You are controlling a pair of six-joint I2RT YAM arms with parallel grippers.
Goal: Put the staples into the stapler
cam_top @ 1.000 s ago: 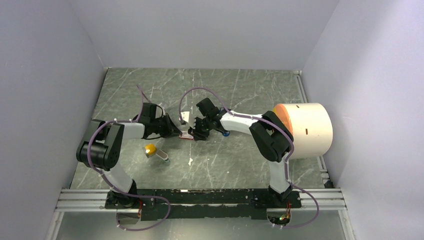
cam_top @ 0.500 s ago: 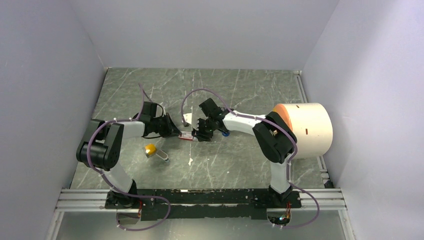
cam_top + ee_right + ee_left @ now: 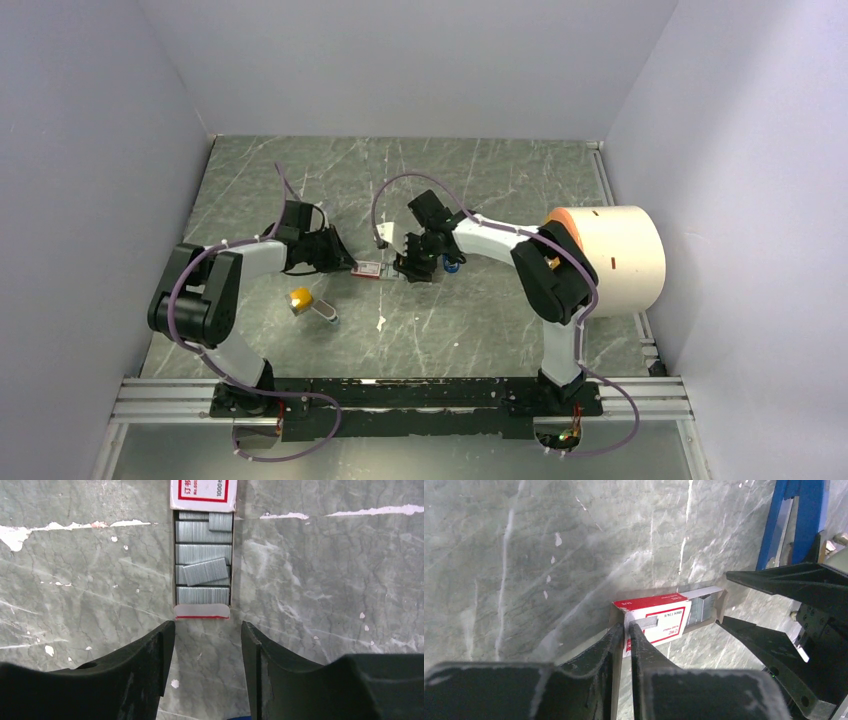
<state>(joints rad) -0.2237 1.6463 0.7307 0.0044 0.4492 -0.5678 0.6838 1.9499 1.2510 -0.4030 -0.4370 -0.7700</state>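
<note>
Overhead, both arms meet mid-table: left gripper [image 3: 352, 266] and right gripper [image 3: 408, 268] sit at opposite ends of a small red-and-white box [image 3: 368, 269]. Only this view shows an orange-yellow block [image 3: 299, 297] lying apart to the left and a large cream cylinder [image 3: 610, 260] at the right edge. The stapler [image 3: 452, 266] is only a blue speck behind the right wrist.

Left wrist view: the left fingers [image 3: 616, 642] are pinched almost together on the near end of the box, which lies flat on the marble table [image 3: 524, 555]. The stapler's blue body shows clearly at top right, beyond the right gripper and well clear of the box.

Right wrist view: the right fingers [image 3: 152, 650] stand apart with nothing between them, tips just short of the tray's white, red-edged end flap [image 3: 202, 611]. Here the box's contents are visible.

Against a second ago: the right wrist has shifted slightly right and back from the box end, and its fingers stand wider. The left arm has drawn back a touch. The box has barely moved.

Contents: the grey tray [image 3: 722, 601] is slid partly out of the box sleeve. The staples [image 3: 202, 552] fill it in silvery rows laid crosswise, with one short strip [image 3: 205, 571] lying askew on top of them. All the staples seen are in the tray.
</note>
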